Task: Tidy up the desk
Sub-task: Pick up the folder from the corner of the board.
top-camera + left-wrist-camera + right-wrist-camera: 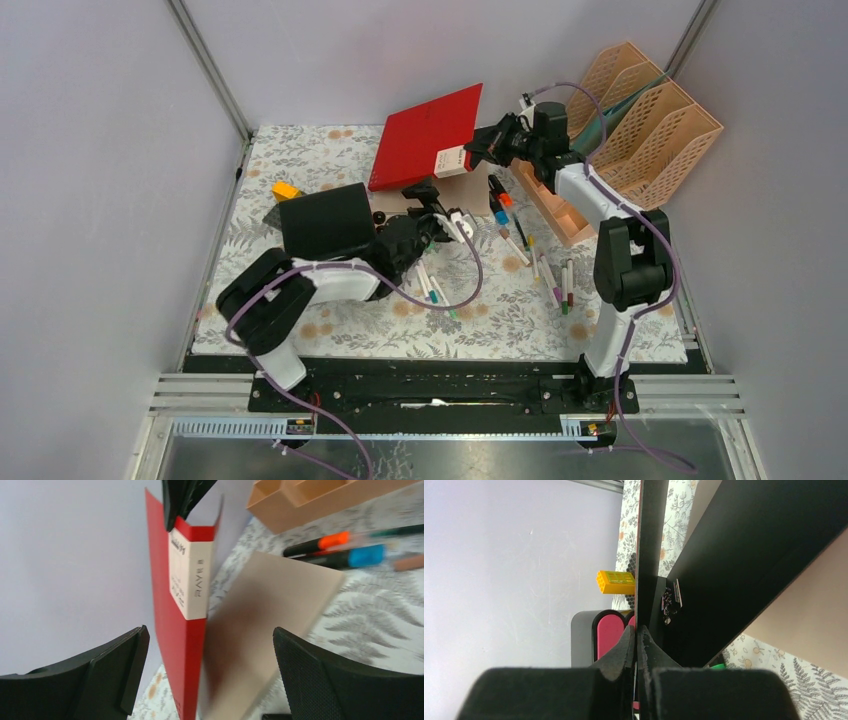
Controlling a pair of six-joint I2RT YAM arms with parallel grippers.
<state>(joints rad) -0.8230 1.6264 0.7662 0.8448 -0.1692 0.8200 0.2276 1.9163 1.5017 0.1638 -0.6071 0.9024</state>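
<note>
- Red folder [425, 135] is up off the counter [500, 320] at the back, tilted. The right pincer [478, 147] is clamped tight on the thin edge near its white-labelled spine.
- Left pincer [445, 208] has its fingers wide apart with nothing in them. It sits mid-counter and points at the folder's spine.
- My main worry is that edge-only grip. It's a big flat folder, so it could pivot or slip out, or the cover could flop open if the arm swings.
- The two arms are also close together, so a careless move by the left one could knock the folder loose.
- The tan sheet [455, 190] lies right under the folder, and the loose markers [540, 265] are scattered just beside it. A low pass could drag or scatter those.
- Containers: the peach slotted file rack [650, 130] stands at the back right with something teal [620, 100] in a rear slot. The other slots look free.
- The rack's front compartments sit beside the right arm, and I can't make out anything in them.
- If the folder is headed for the rack, I'd guess a corner could catch on a divider.
- Over on the left there's a black folder [325, 220] right beside the left arm, and a yellow block [285, 189] a bit farther off.
</note>
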